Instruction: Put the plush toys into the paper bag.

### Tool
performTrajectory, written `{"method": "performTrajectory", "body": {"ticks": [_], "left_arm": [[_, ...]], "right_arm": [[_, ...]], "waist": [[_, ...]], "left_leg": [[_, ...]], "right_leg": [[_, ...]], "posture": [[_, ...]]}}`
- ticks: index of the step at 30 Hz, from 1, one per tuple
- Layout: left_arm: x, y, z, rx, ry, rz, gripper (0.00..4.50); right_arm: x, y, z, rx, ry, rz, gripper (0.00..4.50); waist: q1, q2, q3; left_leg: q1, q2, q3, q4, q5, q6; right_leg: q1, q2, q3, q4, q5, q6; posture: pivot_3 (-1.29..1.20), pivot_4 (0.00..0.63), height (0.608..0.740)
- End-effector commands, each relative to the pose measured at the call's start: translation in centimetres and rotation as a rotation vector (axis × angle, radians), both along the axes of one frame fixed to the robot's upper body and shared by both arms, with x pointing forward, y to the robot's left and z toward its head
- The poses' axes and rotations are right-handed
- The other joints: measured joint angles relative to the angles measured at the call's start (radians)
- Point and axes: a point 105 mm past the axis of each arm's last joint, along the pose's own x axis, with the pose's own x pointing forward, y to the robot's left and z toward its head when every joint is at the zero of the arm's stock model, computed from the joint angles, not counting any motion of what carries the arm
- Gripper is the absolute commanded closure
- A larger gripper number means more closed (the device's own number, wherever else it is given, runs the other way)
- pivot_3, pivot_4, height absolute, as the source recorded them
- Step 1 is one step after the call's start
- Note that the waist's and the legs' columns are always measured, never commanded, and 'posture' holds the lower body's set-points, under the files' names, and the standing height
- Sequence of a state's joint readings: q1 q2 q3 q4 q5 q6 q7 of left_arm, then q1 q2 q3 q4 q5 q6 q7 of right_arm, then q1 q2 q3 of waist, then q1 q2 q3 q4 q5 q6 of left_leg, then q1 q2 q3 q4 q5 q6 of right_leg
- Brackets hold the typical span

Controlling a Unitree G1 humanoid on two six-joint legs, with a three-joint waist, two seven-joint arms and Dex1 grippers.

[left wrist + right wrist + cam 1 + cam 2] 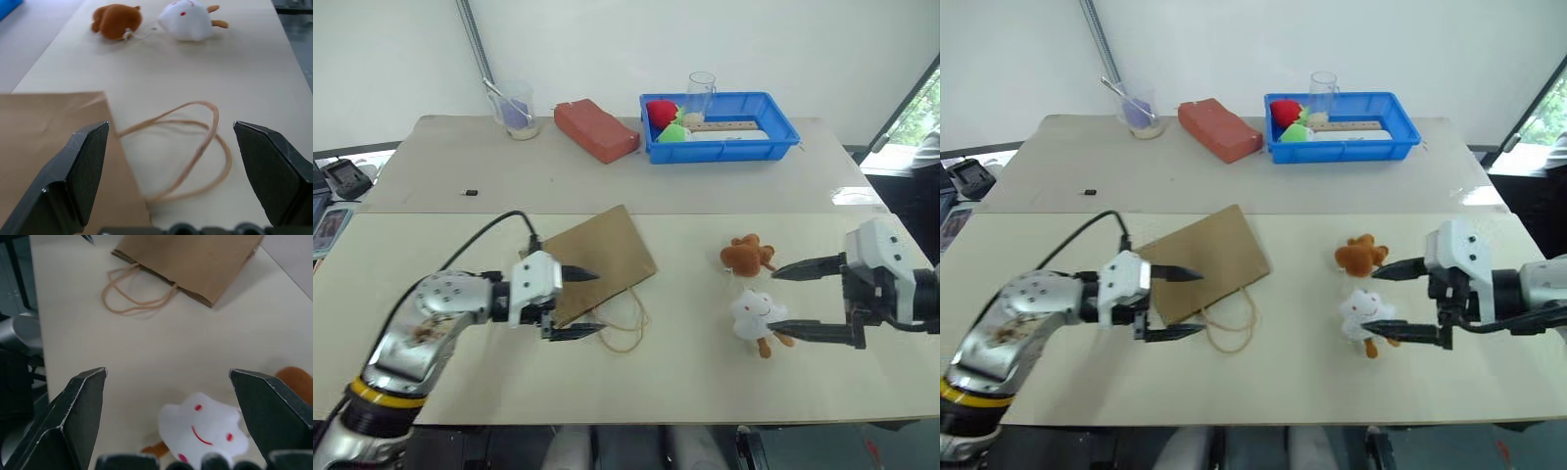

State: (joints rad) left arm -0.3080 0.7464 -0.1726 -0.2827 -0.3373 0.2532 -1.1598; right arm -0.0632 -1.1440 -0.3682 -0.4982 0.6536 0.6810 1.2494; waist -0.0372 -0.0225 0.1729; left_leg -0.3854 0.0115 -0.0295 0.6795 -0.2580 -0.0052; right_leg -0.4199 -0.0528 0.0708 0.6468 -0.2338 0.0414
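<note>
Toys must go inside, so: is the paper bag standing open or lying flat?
Lying flat. The paper bag rests folded on the table, its handles sprawled beside it.

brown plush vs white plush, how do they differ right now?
The brown plush is orange-brown and lies farther from the robot; the white plush is white with a red smiling face and orange legs, and lies nearer. The white plush sits below the open right gripper fingers; the brown plush lies outside them. Both rest on the table.

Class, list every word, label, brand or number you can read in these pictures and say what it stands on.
No readable text anywhere.
Paper bag: plain brown, no print.
White plush toy: a red smiling face, no letters.
Measuring cup: any marks are too small to read.
Device at the table's far left edge: too small to read.
</note>
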Motion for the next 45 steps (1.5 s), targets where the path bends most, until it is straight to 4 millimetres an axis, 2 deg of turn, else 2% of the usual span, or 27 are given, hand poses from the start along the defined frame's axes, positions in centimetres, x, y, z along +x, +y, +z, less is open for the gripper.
{"method": "performTrajectory", "body": {"ticks": [1,8,11,15,16,19,24,29,34,36,40,45], "left_arm": [[0.0,-0.9,-1.2,0.056,-0.061,-0.094,0.17],[1.0,-1.1,-3.3,0.089,-0.123,-0.118,0.17],[2.3,-1.8,-3.8,0.067,-0.168,-0.082,0.17],[2.8,-2.6,-4.4,0.061,-0.197,-0.095,0.17],[3.0,-2.8,-4.4,0.054,-0.201,-0.095,0.67],[3.0,-3.3,-4.2,0.029,-0.202,-0.109,1.77],[2.5,-3.6,-3.1,-0.022,-0.148,-0.129,4.36],[2.5,-3.4,-1.8,-0.087,-0.044,-0.105,4.43],[4.1,-2.7,1.2,-0.139,0.009,-0.047,4.43],[4.6,-2.4,2.6,-0.166,0.036,-0.031,4.43],[5.6,-2.3,5.6,-0.276,0.125,0.009,4.43],[6.0,-2.4,6.7,-0.347,0.218,0.048,4.43]], "right_arm": [[-0.5,0.3,0.7,0.011,-0.018,-0.01,0.05],[-0.8,0.5,0.5,0.027,-0.008,-0.026,0.05],[-0.8,0.8,0.4,0.033,-0.011,-0.018,0.05],[-0.8,1.0,0.4,0.037,-0.015,-0.012,0.05],[-0.8,1.1,0.4,0.037,-0.015,-0.011,0.0],[-0.8,1.2,0.4,0.04,-0.017,-0.01,0.0],[-0.9,1.4,0.2,0.047,-0.02,-0.012,0.0],[-0.8,1.6,0.1,0.053,-0.025,-0.015,0.0],[-0.3,2.7,-0.3,0.079,-0.049,-0.031,0.0],[-0.2,3.8,-0.7,0.098,-0.061,-0.01,0.0],[1.4,7.3,-1.5,0.203,-0.124,-0.011,0.0],[3.2,10.8,-2.9,0.27,-0.133,0.003,0.0]], "waist": [[0.0,0.0,0.0],[0.009,0.0,0.0],[0.016,0.0,0.0],[0.023,0.0,0.0],[0.023,0.0,0.0],[0.023,0.0,0.0],[0.022,0.0,0.0],[0.022,0.0,0.0],[0.021,-0.001,0.0],[0.021,-0.001,0.0],[0.014,-0.002,-0.001],[0.01,-0.002,-0.001]], "left_leg": [[0.0,0.0,0.0,0.0,0.0,0.0],[-0.001,0.0,0.0,0.0,0.0,0.0],[-0.001,0.0,0.0,0.0,0.0,0.0],[-0.003,-0.001,-0.001,0.001,0.0,0.0],[-0.002,-0.001,-0.001,0.001,0.0,0.0],[-0.002,-0.001,-0.001,0.001,0.0,0.0],[-0.002,-0.001,-0.001,0.001,0.0,0.0],[-0.002,-0.001,-0.001,0.001,0.0,0.0],[-0.002,-0.001,-0.002,0.001,0.0,0.0],[-0.003,-0.001,-0.002,0.002,0.0,0.0],[-0.003,-0.001,-0.002,0.002,0.0,0.0],[-0.003,-0.001,-0.004,0.002,0.0,0.0]], "right_leg": [[0.0,0.0,0.0,0.0,0.0,0.0],[0.0,0.0,0.0,-0.001,0.0,0.0],[-0.001,0.0,0.0,-0.001,0.0,0.0],[-0.001,0.0,0.0,-0.001,0.0,0.001],[-0.001,-0.001,0.0,-0.001,0.0,0.001],[-0.001,-0.001,0.0,-0.001,0.001,0.001],[-0.001,-0.001,0.0,-0.001,0.001,0.001],[-0.001,-0.001,0.0,-0.001,0.0,0.001],[-0.001,0.0,0.0,0.0,0.0,0.001],[-0.001,0.0,0.0,0.0,0.0,0.002],[-0.001,0.001,0.0,0.0,0.0,0.002],[-0.002,0.001,0.0,0.001,0.0,0.001]], "posture": [[0.0,0.15,0.74],[0.0,0.15,0.74],[0.0,0.15,0.74],[0.0,0.15,0.74],[0.0,0.15,0.74],[0.0,0.15,0.74],[0.0,0.15,0.74],[0.0,0.15,0.74],[0.0,0.15,0.74],[0.0,0.15,0.74],[0.0,0.15,0.74],[0.0,0.15,0.74]]}}
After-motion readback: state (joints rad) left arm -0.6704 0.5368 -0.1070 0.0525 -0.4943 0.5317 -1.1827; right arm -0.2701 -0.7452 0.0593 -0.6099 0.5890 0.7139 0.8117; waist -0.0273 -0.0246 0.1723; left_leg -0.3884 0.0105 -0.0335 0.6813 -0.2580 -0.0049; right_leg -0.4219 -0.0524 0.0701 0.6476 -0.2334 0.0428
